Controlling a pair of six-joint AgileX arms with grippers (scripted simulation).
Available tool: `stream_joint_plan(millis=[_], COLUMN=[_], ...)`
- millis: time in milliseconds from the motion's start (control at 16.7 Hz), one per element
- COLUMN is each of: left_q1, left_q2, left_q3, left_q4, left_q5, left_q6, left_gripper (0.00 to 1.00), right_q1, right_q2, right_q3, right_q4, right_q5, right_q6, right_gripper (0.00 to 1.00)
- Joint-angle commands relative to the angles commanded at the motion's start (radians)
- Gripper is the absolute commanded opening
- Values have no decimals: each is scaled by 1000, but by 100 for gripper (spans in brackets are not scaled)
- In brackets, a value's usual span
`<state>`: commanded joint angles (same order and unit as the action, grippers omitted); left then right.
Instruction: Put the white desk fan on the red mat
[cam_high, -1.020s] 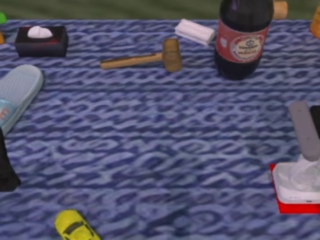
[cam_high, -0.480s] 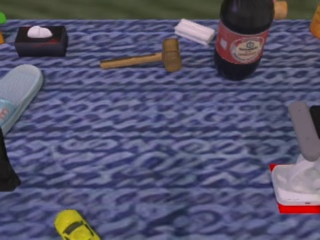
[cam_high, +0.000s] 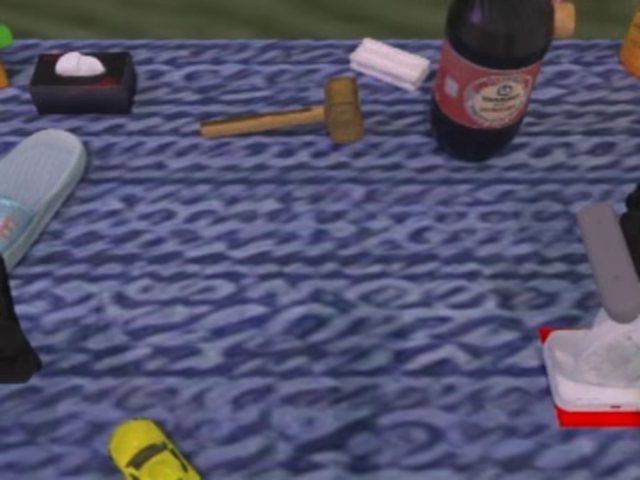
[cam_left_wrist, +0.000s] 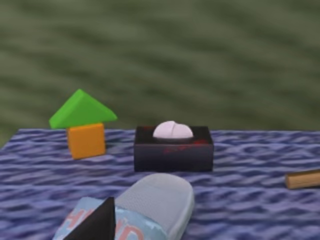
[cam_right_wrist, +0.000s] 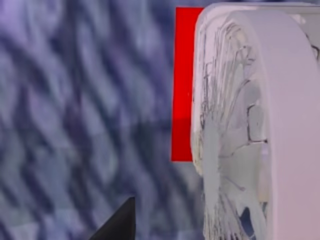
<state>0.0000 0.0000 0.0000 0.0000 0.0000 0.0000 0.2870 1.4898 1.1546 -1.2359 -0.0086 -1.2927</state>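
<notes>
The white desk fan (cam_high: 598, 368) stands on the red mat (cam_high: 590, 419) at the table's right edge, near the front. A red strip of the mat shows beside the fan's base. My right gripper (cam_high: 612, 300) hangs over the fan's far side and is open. In the right wrist view the fan (cam_right_wrist: 250, 125) fills one side, the red mat (cam_right_wrist: 182, 85) lies behind it, and one dark fingertip (cam_right_wrist: 122, 226) stands apart from the fan. My left gripper (cam_high: 12, 345) is parked at the left edge, open, with one fingertip (cam_left_wrist: 98, 224) over a slipper.
A dark cola bottle (cam_high: 488, 75), a wooden mallet (cam_high: 290, 115) and a white ridged block (cam_high: 390, 62) lie along the back. A dark box with a white top (cam_high: 82, 82) and a pale slipper (cam_high: 35, 185) are at the left. A yellow toy car (cam_high: 150, 452) is at the front.
The fan's grilled face looks about as high and as tilted on the mat as before. The dark part of my right arm has drawn back towards the right edge. The left arm has not moved.
</notes>
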Motion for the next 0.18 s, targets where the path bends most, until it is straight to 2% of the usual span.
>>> stream_joint_plan(millis=[180], left_q1=[0], left_q2=[0], left_q3=[0], left_q4=[0], left_q5=[0], left_q6=[0], left_gripper=[100], right_q1=[0], right_q2=[0], right_q3=[0], right_q4=[0], right_q5=[0], right_q6=[0], right_gripper=[100])
